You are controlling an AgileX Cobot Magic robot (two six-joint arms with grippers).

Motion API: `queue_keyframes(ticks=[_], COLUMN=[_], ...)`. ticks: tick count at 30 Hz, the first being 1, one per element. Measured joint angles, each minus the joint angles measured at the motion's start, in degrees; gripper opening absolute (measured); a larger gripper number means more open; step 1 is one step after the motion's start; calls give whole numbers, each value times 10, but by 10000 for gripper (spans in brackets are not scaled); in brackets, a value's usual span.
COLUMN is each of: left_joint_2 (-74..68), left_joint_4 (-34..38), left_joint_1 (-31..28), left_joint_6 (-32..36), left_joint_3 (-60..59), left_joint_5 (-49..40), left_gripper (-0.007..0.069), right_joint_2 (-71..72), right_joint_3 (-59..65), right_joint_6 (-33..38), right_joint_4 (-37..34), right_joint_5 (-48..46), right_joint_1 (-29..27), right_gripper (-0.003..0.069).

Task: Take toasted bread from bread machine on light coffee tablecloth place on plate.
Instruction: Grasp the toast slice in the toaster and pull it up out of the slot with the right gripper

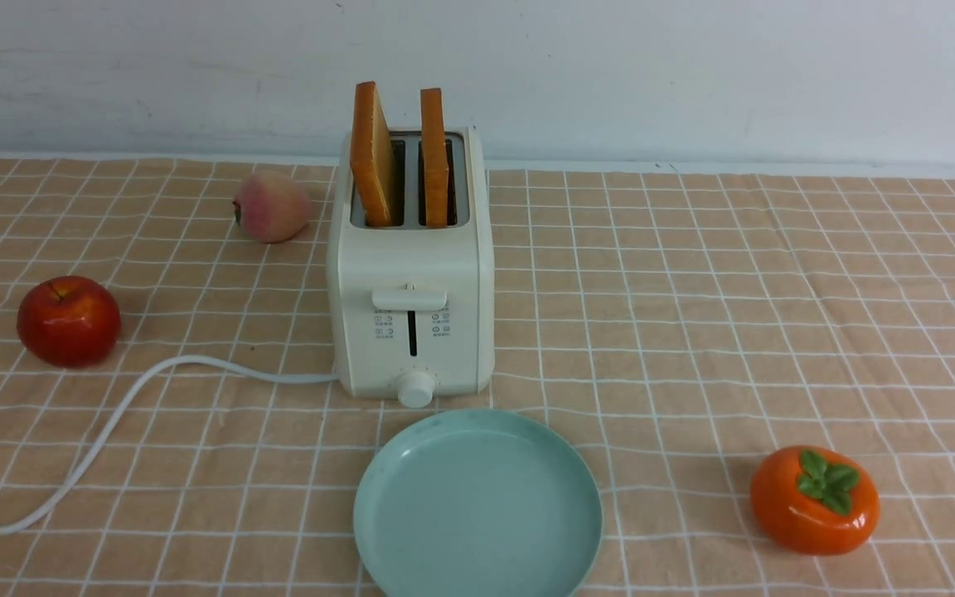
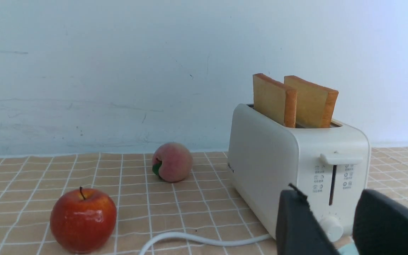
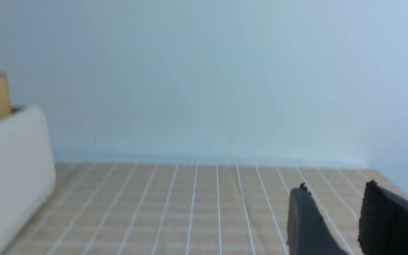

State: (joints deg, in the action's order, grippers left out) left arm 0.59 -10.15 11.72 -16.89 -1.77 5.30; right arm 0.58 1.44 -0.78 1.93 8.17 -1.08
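Note:
The cream-white bread machine stands mid-table on the checked tan tablecloth. Two slices of toasted bread stick upright out of its slots. The mint plate lies empty just in front of it. My left gripper is open and empty, raised and to the left of the bread machine, well short of the toasted bread. My right gripper is open over bare cloth, with the bread machine far to one side.
A red apple and a peach lie left of the toaster. An orange persimmon sits at the front right. The white cord runs from the toaster to the front left. A pale wall closes the back.

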Motion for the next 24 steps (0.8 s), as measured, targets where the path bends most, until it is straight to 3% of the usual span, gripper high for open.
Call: queue_keyframes(ticks=[6, 8, 10, 13, 17, 24], left_joint_2=[0, 0, 0, 0, -20, -206], left_joint_4=[4, 18, 56, 86, 94, 28], left_joint_1=[0, 0, 0, 0, 0, 0], left_joint_6=[-6, -42, -118, -196, -274, -260], left_joint_3=[0, 0, 0, 20, 141, 464], left_joint_5=[25, 91, 195, 243, 169, -111], left_gripper=[238, 238, 238, 238, 238, 238], right_joint_2=[0, 0, 0, 0, -10, -157], right_joint_3=[0, 0, 0, -8, -91, -371], right_joint_6=[-7, -37, -109, -193, -284, -315], right_joint_4=[2, -1, -23, -47, -53, -11], right_joint_5=[91, 138, 215, 241, 173, -23], right_joint_1=[0, 0, 0, 0, 0, 0], right_gripper=[240, 240, 240, 240, 240, 240])
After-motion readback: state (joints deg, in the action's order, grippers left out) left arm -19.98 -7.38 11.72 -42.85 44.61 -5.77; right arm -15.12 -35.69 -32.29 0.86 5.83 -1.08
